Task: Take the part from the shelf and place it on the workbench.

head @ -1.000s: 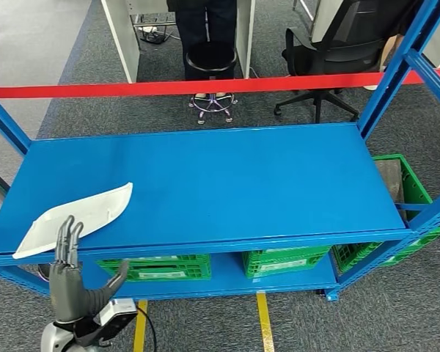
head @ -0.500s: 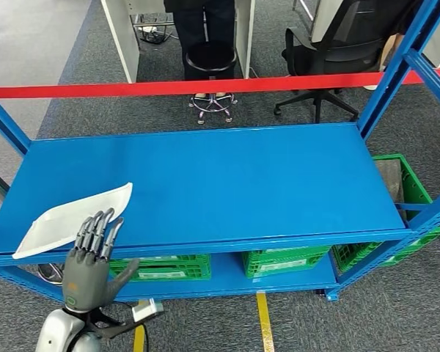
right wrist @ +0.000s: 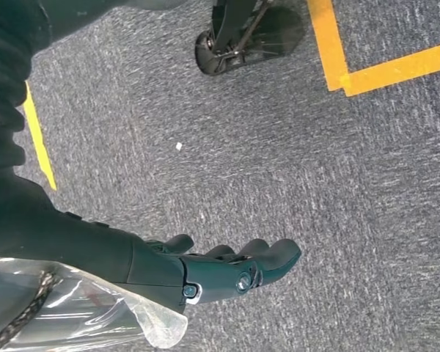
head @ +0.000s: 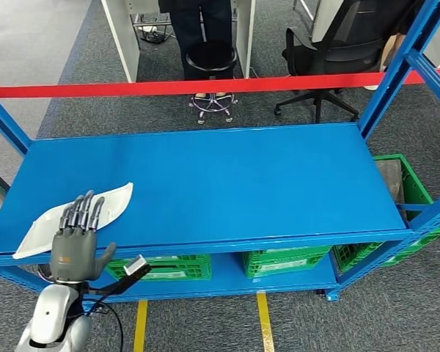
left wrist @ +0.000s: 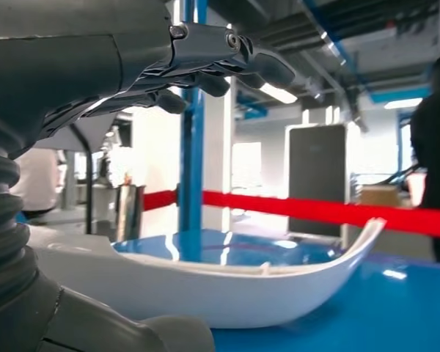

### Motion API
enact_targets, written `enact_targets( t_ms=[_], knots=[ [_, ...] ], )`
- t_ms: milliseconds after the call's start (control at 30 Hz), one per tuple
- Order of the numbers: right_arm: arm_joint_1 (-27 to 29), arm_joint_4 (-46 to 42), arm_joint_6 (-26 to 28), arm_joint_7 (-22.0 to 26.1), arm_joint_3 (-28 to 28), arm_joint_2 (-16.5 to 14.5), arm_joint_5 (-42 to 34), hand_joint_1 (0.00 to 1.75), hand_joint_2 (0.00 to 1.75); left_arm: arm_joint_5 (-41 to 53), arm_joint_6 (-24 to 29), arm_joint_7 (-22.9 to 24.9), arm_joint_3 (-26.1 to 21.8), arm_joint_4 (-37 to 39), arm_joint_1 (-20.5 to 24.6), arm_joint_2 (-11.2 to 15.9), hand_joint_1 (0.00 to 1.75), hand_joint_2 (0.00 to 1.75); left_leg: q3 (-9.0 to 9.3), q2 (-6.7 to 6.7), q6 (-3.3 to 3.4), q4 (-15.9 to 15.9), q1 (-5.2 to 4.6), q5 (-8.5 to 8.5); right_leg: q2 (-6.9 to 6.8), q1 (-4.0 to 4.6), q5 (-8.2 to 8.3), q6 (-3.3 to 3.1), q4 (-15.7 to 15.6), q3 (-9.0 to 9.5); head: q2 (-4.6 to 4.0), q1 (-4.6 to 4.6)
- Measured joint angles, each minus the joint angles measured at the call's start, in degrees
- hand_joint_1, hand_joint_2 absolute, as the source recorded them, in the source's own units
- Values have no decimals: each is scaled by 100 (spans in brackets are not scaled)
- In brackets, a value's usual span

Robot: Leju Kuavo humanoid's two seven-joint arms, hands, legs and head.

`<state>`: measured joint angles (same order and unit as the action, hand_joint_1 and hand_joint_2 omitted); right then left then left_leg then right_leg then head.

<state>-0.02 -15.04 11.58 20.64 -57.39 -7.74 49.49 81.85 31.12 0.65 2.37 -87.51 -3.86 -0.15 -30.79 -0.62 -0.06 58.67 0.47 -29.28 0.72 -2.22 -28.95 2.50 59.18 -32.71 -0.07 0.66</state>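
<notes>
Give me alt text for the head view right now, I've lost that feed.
The left hand, fingers apart, reaches over the front edge of a blue shelf onto a white curved part at its left end. Green crates sit on the level below; a red barrier tape runs behind.

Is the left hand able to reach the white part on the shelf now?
Probably yes. The left hand is open right over the white part at the blue shelf's front edge, with nothing between them.

Industrial workshop: blue steel shelving (head: 207,183), green parts crates (head: 284,260), red barrier tape (head: 207,86), yellow floor lines (head: 264,323).
</notes>
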Motion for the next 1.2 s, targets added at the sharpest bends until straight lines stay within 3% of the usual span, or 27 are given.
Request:
enact_targets(
  t_ms=[367,567,1067,1100,1200],
  knots=[
    [-13,0,-23,-28,-129,0,158,0,175,286,-478,565,9,178,331,167,0,175,0,0,0,0,1,0,1,1,0,0,0,-1,0,1],
    [-29,0,-52,-57,-228,0,246,0,175,502,-1081,962,12,274,517,277,0,175,0,0,0,0,1,0,1,1,0,0,1,0,0,0],
    [-75,0,-72,-78,-400,0,364,0,175,582,-1774,1362,40,389,713,418,0,175,0,0,0,0,0,0,2,1,0,0,0,-2,0,0],
    [-78,0,-73,-78,-409,0,369,0,175,583,-1785,1371,45,392,724,420,2,175,0,0,0,0,0,0,2,1,0,0,0,-2,0,1],
    [-80,0,-74,-78,-419,0,375,0,175,584,-1793,1386,55,393,746,426,40,175,0,0,0,0,0,0,2,1,0,0,0,-2,0,1]
  ],
)
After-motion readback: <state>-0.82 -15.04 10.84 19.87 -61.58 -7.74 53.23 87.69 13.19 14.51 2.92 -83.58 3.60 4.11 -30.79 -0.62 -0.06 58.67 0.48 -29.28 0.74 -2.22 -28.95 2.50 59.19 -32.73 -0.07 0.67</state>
